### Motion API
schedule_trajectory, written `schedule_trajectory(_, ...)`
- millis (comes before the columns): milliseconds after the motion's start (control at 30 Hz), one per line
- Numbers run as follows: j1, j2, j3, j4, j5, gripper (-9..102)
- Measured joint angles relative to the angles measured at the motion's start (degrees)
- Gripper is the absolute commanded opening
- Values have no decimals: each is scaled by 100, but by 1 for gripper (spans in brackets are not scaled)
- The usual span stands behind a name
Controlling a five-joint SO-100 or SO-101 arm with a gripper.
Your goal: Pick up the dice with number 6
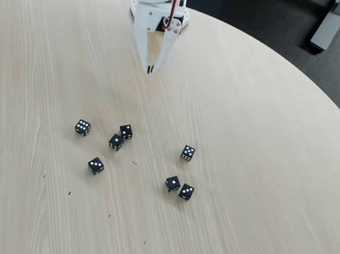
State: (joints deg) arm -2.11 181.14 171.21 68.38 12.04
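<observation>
- Our gripper hangs in the upper middle of the frame, its two white fingers tapering down until the tips nearly meet; the jaws are pressed together and hold nothing.
- The arm's white base sits at the top edge of the round wooden table, well apart from every die.
- We judge the step in hand to be the reach: the dice with number 6 lies left of centre, the leftmost die of the group, its top face dense with pips. The pips are small here, so we hold that reading loosely.
- To do this well, we should spread the jaws before descending, swing toward the lower left of the frame, and come down straight over the die so one finger lands on each side.
- That die has bare table around it, which favours a clean approach.
- Nearest to it, toward the centre, stand a die and a second die almost touching each other; a wide-open finger could nudge them, so we would line the jaws up to keep clear of that pair.
- Below sits a three-pip die, near but apart.
- Right of centre are a lone die and, lower, a close pair: one and its neighbour. None lies on our path.
- The cube is tiny and smooth; a grip off-centre may squirt it sideways.
</observation>
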Motion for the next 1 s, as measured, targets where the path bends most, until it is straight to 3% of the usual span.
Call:
schedule_trajectory(267, -35, -1248, -642, -18, 747, 5)
schedule_trajectory(767, 44, -5810, -4720, -18, 3208, 19)
schedule_trajectory(1000, 9, -7251, -5827, -18, 4315, 29)
